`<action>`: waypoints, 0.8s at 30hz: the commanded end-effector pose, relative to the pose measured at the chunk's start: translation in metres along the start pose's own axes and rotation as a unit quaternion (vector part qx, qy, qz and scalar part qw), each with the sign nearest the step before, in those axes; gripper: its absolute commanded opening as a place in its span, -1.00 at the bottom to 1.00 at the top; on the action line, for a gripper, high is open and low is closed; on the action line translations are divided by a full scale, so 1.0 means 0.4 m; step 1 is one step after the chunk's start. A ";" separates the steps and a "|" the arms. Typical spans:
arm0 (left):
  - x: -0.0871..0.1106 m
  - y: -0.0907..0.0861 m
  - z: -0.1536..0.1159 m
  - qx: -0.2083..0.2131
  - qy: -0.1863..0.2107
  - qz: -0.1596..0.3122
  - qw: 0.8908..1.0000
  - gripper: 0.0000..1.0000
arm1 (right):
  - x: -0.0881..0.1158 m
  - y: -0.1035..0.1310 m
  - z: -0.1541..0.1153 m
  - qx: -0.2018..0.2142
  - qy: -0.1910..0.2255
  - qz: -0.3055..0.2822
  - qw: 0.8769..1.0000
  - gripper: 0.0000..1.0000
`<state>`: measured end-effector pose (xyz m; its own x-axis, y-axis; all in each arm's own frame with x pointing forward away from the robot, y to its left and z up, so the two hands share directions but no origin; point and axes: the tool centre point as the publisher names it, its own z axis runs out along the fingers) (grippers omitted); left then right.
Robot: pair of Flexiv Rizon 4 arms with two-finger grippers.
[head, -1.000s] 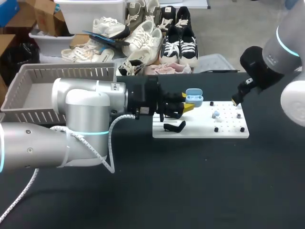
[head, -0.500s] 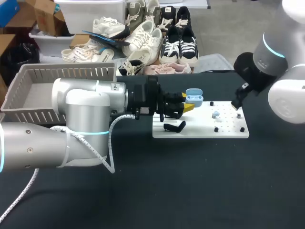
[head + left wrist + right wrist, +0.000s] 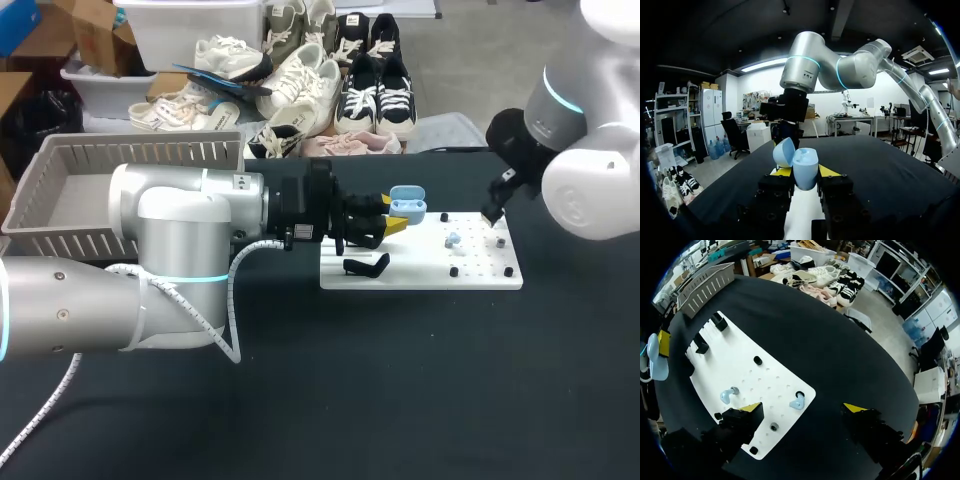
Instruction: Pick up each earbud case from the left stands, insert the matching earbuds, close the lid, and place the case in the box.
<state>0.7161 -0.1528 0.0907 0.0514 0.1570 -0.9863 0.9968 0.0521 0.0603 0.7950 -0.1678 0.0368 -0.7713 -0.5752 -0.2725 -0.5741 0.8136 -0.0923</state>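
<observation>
left claw (image 3: pixel 801 172) pinching the blue case (image 3: pixel 799 165) by its base, lid open, hanging above the stand end of the white board (image 3: pixel 740 360), presumably to receive buds; right claw (image 3: pixel 804 407) spread wide over a blue earbud (image 3: pixel 797 402), probably lining up the pick

Bright, even overhead light; the white board (image 3: pixel 420 275) gleams on the dark table (image 3: pixel 400 380).

The left arm (image 3: pixel 170 240) is fat, round and silver-grey, with a thin glowing blue ring and a white bumpy cable (image 3: pixel 230 300). Its wrist is black. The right arm (image 3: pixel 590 190) looks the same. The black fingers (image 3: pixel 747 415) have yellow tips.
</observation>
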 end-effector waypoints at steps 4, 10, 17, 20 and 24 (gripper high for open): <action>0.000 -0.004 0.000 -0.003 0.000 0.001 1.000 -1.00 | -0.008 0.009 0.025 0.003 0.010 0.011 1.000 1.00; 0.000 -0.004 0.000 -0.003 0.000 0.001 1.000 -1.00 | -0.003 0.010 0.027 0.003 0.016 0.015 1.000 1.00; 0.000 -0.004 0.000 -0.003 0.000 0.001 1.000 -1.00 | 0.000 0.009 0.021 0.007 0.020 0.019 1.000 0.73; 0.000 -0.004 0.000 -0.003 0.000 0.001 1.000 -1.00 | 0.000 0.011 0.018 0.009 0.021 0.022 1.000 0.69; 0.000 -0.004 0.000 -0.003 0.000 0.001 1.000 -1.00 | 0.002 0.014 0.019 0.008 0.022 0.026 0.999 0.73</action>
<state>0.7162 -0.1528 0.0907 0.0515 0.1569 -0.9863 0.9968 0.0523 0.0603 0.7956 -0.1634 0.0285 -0.8101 -0.5374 -0.2345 -0.5323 0.8418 -0.0899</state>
